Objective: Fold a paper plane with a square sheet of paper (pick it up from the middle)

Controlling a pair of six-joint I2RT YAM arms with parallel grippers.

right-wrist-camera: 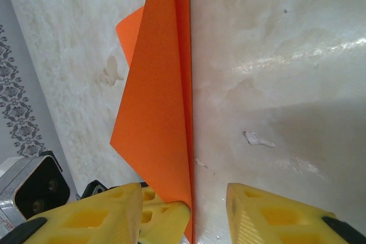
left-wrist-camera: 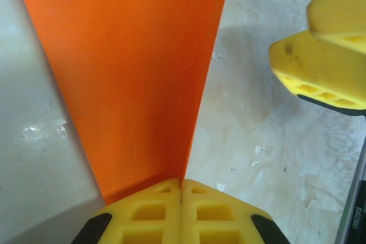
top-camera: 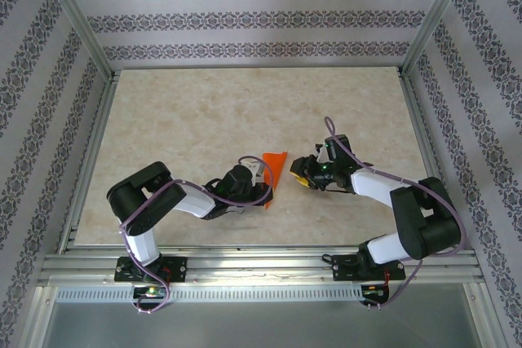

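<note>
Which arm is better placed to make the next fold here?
Right, probably. The right gripper hangs open beside the folded orange paper, free to work it, while the left gripper is shut on its narrow end, anchoring it.

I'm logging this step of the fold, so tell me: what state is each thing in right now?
orange paper: folded into a tapering wedge, pinched at its narrow end.
left gripper: shut on the orange paper.
right gripper: open, its fingers both off to one side of the paper, not clamping it.
</note>
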